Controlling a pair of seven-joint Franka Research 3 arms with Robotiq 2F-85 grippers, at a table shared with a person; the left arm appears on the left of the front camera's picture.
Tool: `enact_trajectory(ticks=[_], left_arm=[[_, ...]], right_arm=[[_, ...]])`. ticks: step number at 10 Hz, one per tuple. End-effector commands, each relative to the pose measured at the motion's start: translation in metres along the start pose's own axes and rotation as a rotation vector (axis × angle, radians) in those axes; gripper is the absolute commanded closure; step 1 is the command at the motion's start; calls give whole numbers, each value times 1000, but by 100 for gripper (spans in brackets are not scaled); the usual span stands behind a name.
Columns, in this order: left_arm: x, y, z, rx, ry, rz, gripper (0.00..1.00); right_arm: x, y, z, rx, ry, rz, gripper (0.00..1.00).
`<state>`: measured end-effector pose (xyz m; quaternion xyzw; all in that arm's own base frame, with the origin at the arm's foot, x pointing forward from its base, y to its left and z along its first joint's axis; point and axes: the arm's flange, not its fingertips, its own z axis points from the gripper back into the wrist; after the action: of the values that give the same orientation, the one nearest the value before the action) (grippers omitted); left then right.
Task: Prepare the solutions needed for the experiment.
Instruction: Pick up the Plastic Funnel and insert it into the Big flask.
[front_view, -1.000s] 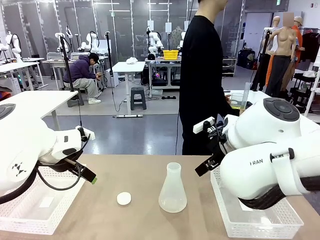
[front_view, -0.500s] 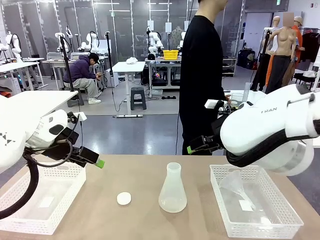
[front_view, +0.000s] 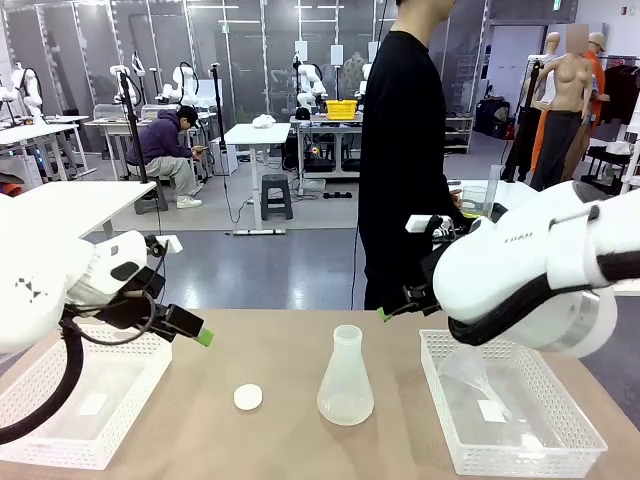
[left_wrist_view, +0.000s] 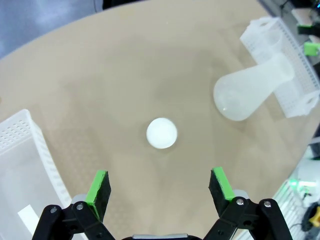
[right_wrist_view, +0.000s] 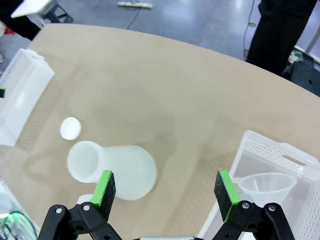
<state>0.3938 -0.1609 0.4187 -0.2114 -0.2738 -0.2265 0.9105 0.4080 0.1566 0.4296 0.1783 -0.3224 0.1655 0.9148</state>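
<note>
Meanwhile, at the shared table — left gripper (left_wrist_view: 159, 184) released, empty, above white cap (front_view: 248, 397); conical flask (front_view: 346, 378) upright at centre; right gripper (right_wrist_view: 164, 188) likewise released — clear funnel in far-right basket (front_view: 474, 195).

A conical flask (front_view: 345, 385), a white disc (front_view: 248, 397), a left basket (front_view: 148, 385) and a right basket (front_view: 520, 458) are borne by the tan table (front_view: 260, 345).

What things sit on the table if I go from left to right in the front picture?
left white basket → small white round lid → see-through flask → right white basket
</note>
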Motion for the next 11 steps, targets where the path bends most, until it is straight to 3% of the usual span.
enact_trajectory(ticks=[1, 2, 4, 6, 7, 9, 11], left_arm=[[18, 23, -3, -173, -69, 58, 0], [24, 31, -6, -180, -95, 83, 0], [30, 49, -15, -329, -104, 137, 0], [30, 65, -13, -654, -113, 294, 0], [26, 40, 10, -314, -106, 161, 0], [26, 40, 10, -314, -106, 161, 0], [21, 46, 3, -372, -102, 192, 0]], right_arm=[[11, -22, -9, 143, -38, -92, 0], [13, -27, -12, 181, -50, -117, 0], [20, -37, -20, 273, -58, -181, 0], [21, -44, -29, 391, -56, -268, 0], [19, -29, 9, 243, -43, -211, 0], [19, -29, 9, 243, -43, -211, 0], [23, -42, -9, 355, -25, -284, 0]])
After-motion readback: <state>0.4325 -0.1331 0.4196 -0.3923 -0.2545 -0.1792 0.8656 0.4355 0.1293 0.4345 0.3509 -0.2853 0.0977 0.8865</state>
